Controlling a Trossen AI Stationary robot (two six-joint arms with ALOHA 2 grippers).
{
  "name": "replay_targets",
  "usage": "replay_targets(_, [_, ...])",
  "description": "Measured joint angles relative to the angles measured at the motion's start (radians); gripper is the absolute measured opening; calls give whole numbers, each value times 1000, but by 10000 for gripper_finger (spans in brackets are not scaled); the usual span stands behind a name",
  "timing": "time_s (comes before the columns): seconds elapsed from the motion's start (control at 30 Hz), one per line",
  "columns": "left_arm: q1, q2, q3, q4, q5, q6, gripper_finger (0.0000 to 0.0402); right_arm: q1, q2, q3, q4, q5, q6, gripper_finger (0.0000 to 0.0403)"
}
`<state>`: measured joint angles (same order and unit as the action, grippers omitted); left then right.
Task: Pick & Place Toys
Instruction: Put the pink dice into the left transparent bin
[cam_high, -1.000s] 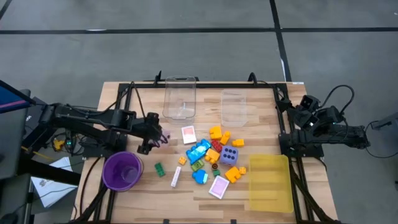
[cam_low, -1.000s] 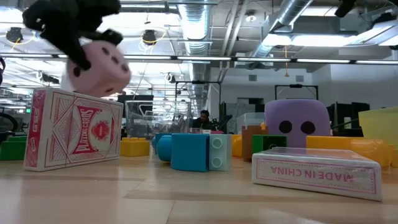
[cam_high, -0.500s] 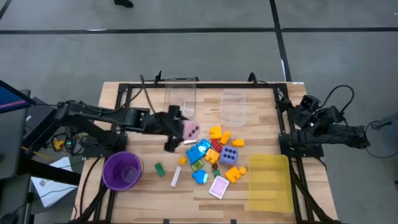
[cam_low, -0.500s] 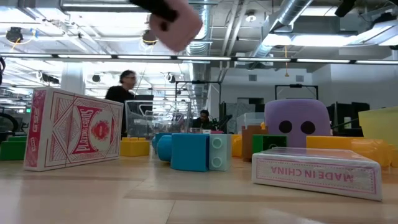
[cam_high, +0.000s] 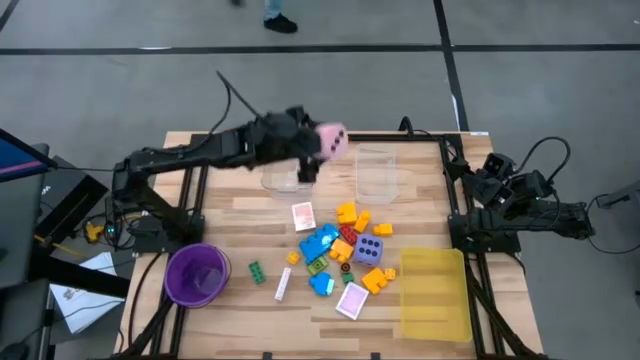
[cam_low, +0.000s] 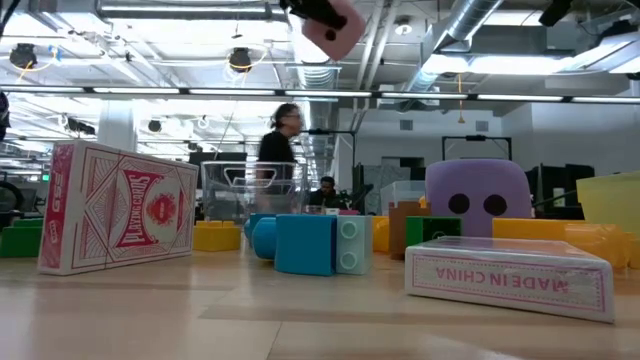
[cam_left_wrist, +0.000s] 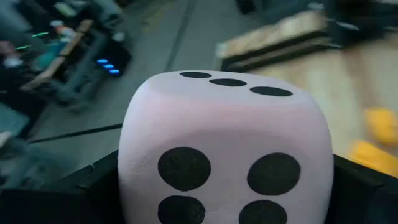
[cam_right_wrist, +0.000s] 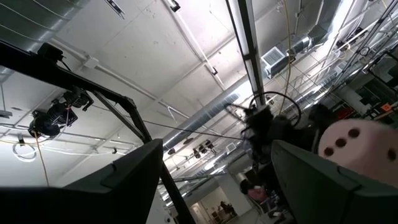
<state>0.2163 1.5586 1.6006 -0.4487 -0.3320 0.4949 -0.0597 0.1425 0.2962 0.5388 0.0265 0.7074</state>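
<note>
- Your left gripper (cam_high: 318, 150) clamps the soft pink black-dotted die (cam_high: 332, 141) between wide-set jaws, high above the clear plastic boxes (cam_high: 289, 156); centre it over one before you let go.
- Your right gripper (cam_high: 492, 185) waits, jaws apart and empty, at the table's (cam_high: 230, 215) right edge; the other toys (cam_high: 345, 245) lie mid-table.

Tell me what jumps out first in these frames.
The big pink die, held high in the left claw over the far edge of the table, between the two clear boxes. Next, the bright jumble of toys mid-table, with a purple cup near the left front corner. The right claw waits at the right edge.
</note>
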Motion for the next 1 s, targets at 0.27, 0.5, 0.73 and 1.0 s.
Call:
replay_targets(0.27, [141,20,38,0,2,74,361,-2,0,0,-1,0,0,293])
replay_targets(0.5, [234,43,38,-78,41,70,362,-2,0,0,-1,0,0,293])
replay_targets(0.73, [278,118,36,-246,113,70,362,-2,0,0,-4,4,-4,293])
replay_targets(1.0, [293,204,14,-363,129,103,362,-21,0,0,-7,8,-8,293])
